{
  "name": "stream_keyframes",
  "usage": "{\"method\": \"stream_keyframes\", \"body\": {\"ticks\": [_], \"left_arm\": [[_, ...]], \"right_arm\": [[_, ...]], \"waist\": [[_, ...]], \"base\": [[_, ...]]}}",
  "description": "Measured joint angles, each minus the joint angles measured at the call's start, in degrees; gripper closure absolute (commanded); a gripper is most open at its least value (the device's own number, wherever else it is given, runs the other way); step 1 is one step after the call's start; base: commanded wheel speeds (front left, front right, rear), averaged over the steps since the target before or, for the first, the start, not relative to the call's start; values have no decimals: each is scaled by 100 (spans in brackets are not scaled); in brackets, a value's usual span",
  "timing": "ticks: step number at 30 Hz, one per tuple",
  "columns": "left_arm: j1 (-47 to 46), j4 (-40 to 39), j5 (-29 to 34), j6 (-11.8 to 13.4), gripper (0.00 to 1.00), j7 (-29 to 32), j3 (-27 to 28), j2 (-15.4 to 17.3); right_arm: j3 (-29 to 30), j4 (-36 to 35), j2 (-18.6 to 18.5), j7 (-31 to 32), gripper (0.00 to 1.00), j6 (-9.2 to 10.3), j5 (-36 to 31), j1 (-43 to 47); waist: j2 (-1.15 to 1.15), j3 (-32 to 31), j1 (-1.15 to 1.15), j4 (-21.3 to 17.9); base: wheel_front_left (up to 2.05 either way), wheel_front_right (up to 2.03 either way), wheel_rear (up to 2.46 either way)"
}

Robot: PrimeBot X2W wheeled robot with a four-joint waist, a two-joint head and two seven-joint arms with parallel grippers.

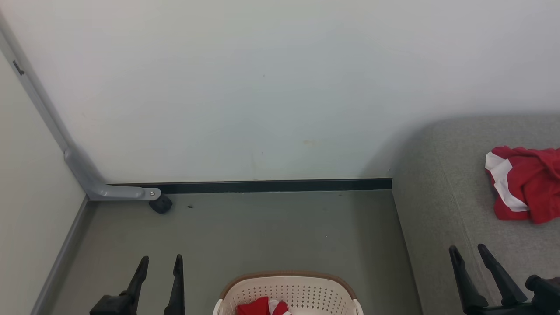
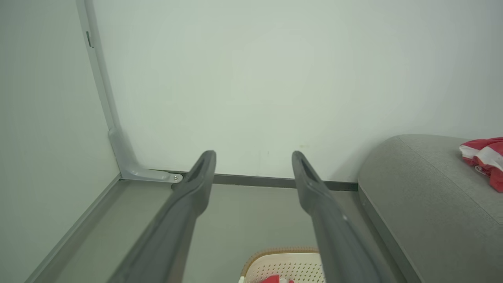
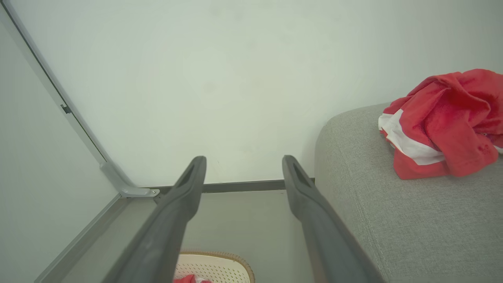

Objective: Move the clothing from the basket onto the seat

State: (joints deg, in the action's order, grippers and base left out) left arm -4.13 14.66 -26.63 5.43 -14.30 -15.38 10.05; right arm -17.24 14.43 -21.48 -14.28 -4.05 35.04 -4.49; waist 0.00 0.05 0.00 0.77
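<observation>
Grey-green floor (image 1: 271,236) meets a pale wall (image 1: 280,87) along a dark skirting strip (image 1: 271,186), with a grey bracket (image 1: 109,191) in the left corner. Head view: basket (image 1: 288,291) on the floor between the arms, red clothing (image 1: 256,307) inside; a red-and-white garment (image 1: 525,183) lies crumpled on the seat (image 1: 437,210), at right. Right wrist view shows that garment's folds in full; left wrist view catches its edge. Left gripper (image 1: 161,258) and right gripper (image 1: 467,248) both stand spread, empty.
</observation>
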Motion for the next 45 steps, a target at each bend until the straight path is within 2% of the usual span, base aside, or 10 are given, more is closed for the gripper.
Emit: {"method": "stream_keyframes", "body": {"ticks": [8,23,33,45], "left_arm": [[-7,-59,53,-93,0,0,2,-57],[-539,38,260,-250,0,0,-164,-263],[-1223,423,364,-417,0,0,-425,-385],[-1889,1271,521,-599,0,64,-636,-487]], "right_arm": [[132,-96,63,0,0,-57,-171,60],[402,-179,152,-1,0,-202,-331,-347],[500,-237,170,-1,0,-252,-385,-784],[514,-237,189,-1,0,-301,-492,-1315]], "waist": [[0,136,0,-35],[0,928,0,-216],[0,1554,1,-378],[1,2307,2,-565]], "base": [[0,0,0],[0,0,0],[0,0,0],[0,0,0]]}}
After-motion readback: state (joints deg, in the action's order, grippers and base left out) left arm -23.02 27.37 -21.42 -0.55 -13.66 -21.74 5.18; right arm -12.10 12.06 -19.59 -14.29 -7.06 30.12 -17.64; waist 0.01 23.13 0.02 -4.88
